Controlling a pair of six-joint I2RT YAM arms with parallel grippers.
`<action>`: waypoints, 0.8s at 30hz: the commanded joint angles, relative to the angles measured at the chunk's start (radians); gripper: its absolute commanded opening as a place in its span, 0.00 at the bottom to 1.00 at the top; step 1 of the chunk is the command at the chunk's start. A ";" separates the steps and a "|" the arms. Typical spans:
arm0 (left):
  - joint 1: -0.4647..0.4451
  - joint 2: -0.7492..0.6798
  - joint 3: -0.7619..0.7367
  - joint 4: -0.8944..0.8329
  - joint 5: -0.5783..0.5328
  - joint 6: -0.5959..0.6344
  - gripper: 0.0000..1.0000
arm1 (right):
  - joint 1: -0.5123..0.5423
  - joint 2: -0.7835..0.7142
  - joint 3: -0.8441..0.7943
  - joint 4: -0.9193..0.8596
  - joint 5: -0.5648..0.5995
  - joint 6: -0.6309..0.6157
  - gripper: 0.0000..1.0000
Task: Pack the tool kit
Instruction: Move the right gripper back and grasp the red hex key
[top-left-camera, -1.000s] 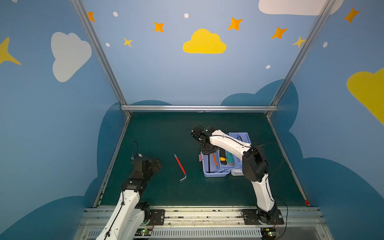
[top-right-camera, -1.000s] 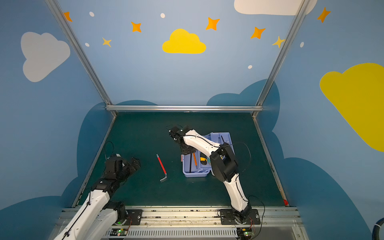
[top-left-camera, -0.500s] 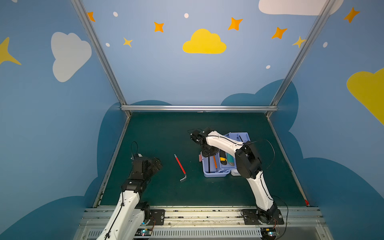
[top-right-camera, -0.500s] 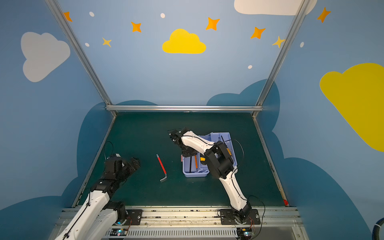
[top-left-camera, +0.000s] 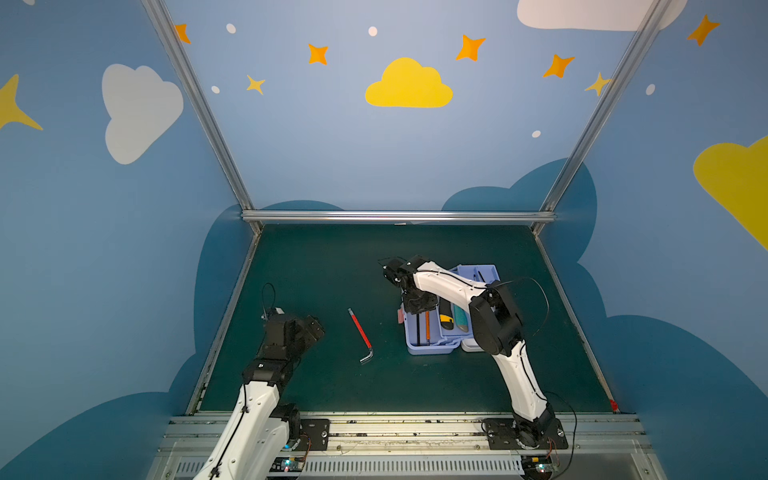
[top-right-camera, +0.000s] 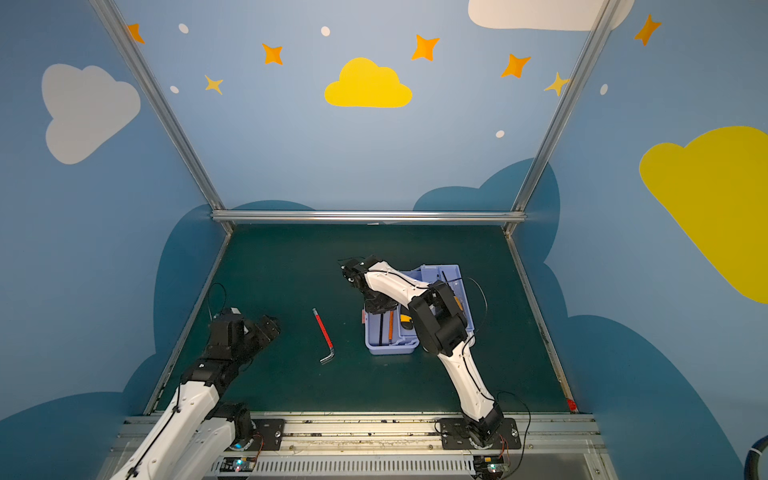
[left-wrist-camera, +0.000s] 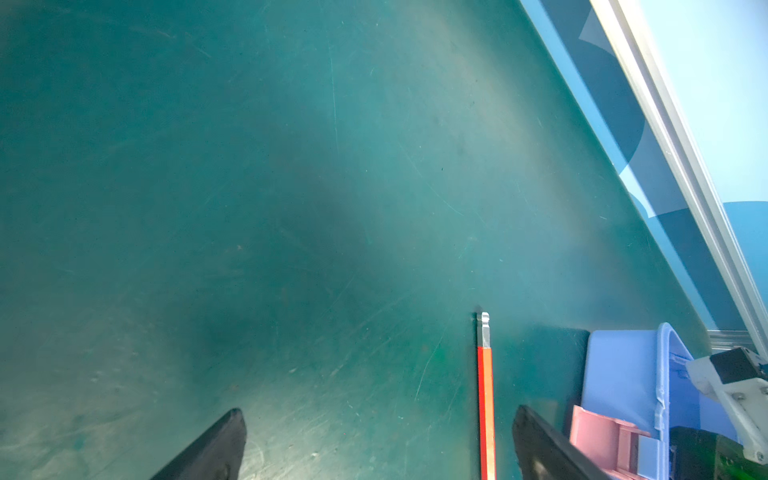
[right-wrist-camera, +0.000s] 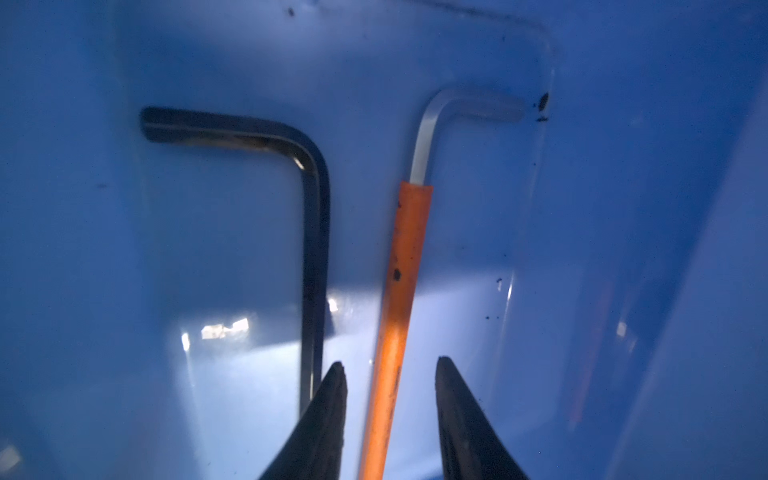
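The right gripper (right-wrist-camera: 390, 361) stood down inside the tool kit (top-left-camera: 430, 350). Its two black fingers (right-wrist-camera: 332, 407) were parted, with a bare gap on each side of the orange-sleeved hex key (right-wrist-camera: 405, 257) that ran between them, so they clamped nothing. That key lay flat on the lavender-blue floor of its compartment, its bare silver bend turned to one side. Just beside it, roughly parallel and not touching, lay a black hex key (right-wrist-camera: 316, 232) whose short leg turned the opposite way.

In both top views the two shafts showed in the kit's compartment nearest the worktop's left edge, running front to back, with the gripper over their far ends. The next compartment held a yellow-and-black tool (top-left-camera: 445, 316) and a teal-handled one (top-left-camera: 460, 321), both too small to name with confidence. The kit sat open on the dark green worktop (top-left-camera: 332, 270), right of the middle and nearer the right edge than the left. A pink fitting (left-wrist-camera: 598, 436) sat on its left end wall.

The left gripper (left-wrist-camera: 379, 410) hung near the worktop's left edge, jaws spread wide and empty. A red-sleeved hex key (top-left-camera: 360, 332) lay on the worktop between this gripper and the kit, touching neither, its bent end toward the front edge. In the left wrist view its shaft ran just inside one finger (left-wrist-camera: 540, 449).
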 joint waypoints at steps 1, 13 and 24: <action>0.004 -0.026 -0.004 -0.039 -0.036 0.010 1.00 | 0.015 -0.085 0.033 -0.054 0.011 -0.030 0.37; 0.004 -0.067 0.030 -0.091 -0.085 -0.034 1.00 | 0.166 -0.141 0.123 0.209 -0.431 -0.312 0.40; 0.005 -0.108 0.036 -0.120 -0.056 -0.072 1.00 | 0.271 0.186 0.472 0.059 -0.372 -0.377 0.40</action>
